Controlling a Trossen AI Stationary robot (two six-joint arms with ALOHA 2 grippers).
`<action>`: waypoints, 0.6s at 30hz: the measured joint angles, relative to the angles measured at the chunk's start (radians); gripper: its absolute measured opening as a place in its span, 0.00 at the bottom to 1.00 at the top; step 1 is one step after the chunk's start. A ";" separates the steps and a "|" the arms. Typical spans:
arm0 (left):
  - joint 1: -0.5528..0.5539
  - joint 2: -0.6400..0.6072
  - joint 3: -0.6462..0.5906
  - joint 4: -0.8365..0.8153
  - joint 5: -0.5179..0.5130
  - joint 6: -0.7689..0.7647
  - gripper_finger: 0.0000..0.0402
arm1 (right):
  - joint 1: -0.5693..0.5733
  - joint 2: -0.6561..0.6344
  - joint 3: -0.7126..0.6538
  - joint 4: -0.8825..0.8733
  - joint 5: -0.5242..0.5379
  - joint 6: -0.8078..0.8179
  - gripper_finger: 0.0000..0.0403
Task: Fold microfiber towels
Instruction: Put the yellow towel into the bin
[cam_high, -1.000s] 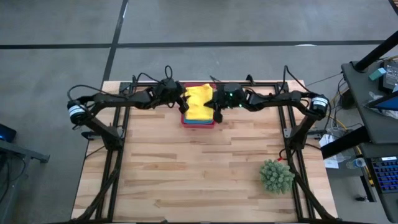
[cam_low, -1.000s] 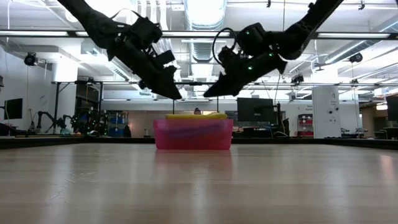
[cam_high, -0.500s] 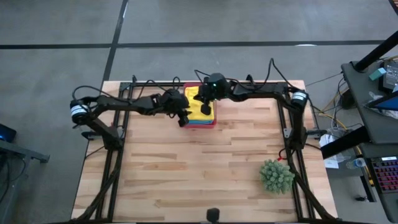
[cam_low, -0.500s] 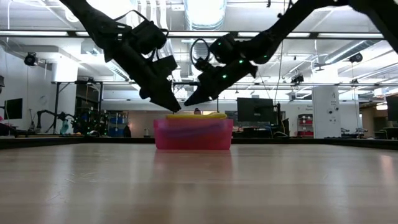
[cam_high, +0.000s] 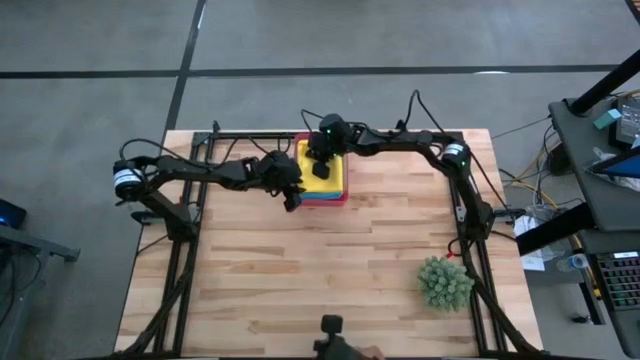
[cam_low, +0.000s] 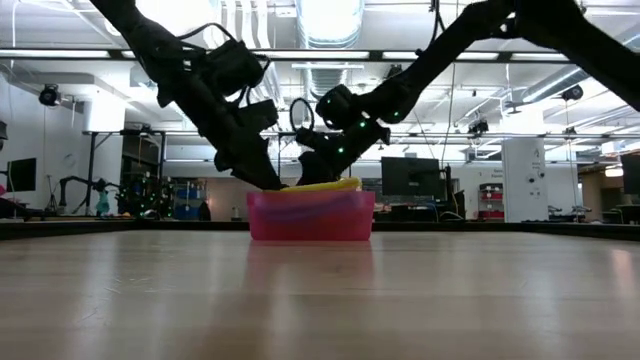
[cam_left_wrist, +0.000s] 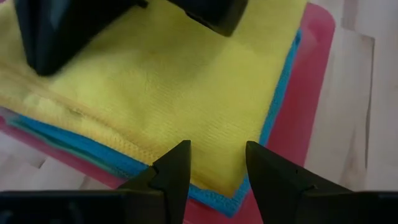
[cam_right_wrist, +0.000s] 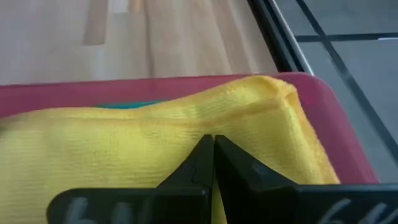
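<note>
A yellow towel (cam_high: 334, 178) lies on top of a stack in the pink tray (cam_high: 322, 201) at the table's far middle. A turquoise towel's edge (cam_left_wrist: 277, 106) shows under it. My left gripper (cam_left_wrist: 217, 165) is open at the tray's near left corner (cam_high: 291, 192). Its fingers stand over the yellow towel's corner, one on either side. My right gripper (cam_right_wrist: 213, 142) is shut and points down onto the yellow towel's top (cam_high: 320, 168). The other towels are mostly hidden in the stack. My right gripper rests its shut fingertips on the yellow towel's top layer (cam_right_wrist: 186, 134), a little back from a rolled edge (cam_right_wrist: 273, 93). It comes slanting down from the table's far right. Whether cloth is caught between the fingers, I cannot tell. The towel lies in the tray.
A spiky green plant (cam_high: 444, 283) stands at the near right of the table. The arms' dark frame rails (cam_high: 190, 230) run along the table's left, right and far sides. Bare wood (cam_high: 320, 270) lies on the near side of the tray.
My right gripper has swung from the tray's right side toward the table's left and come down onto the yellow towel. My left gripper has moved toward the near edge and down, to the tray's near left corner.
</note>
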 joint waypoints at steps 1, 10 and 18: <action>-0.001 0.000 -0.001 -0.001 0.000 -0.005 0.34 | -0.003 0.006 0.013 -0.006 0.002 0.000 0.02; -0.001 0.001 -0.001 -0.027 -0.003 -0.028 0.34 | -0.028 0.011 0.037 -0.018 0.012 0.015 0.02; -0.002 0.000 -0.001 -0.034 -0.003 -0.072 0.34 | -0.033 0.004 0.037 -0.023 0.007 0.000 0.02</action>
